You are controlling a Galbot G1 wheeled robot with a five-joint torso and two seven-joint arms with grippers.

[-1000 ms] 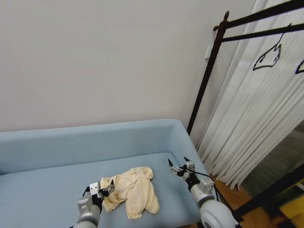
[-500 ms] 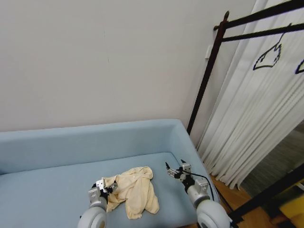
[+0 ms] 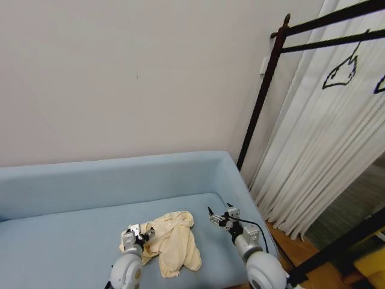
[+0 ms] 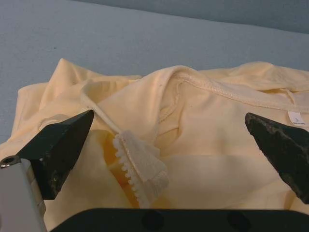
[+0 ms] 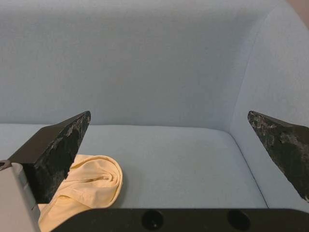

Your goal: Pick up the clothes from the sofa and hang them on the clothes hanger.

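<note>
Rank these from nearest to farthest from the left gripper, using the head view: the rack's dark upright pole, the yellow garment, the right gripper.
1. The yellow garment, right at the left gripper on the sofa.
2. The right gripper, on the garment's other side.
3. The dark upright pole, past the sofa's right end.

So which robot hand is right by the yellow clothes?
The left gripper: it sits open at the edge of the yellow clothes, while the right gripper hangs open above bare blue sofa beside them.
</note>
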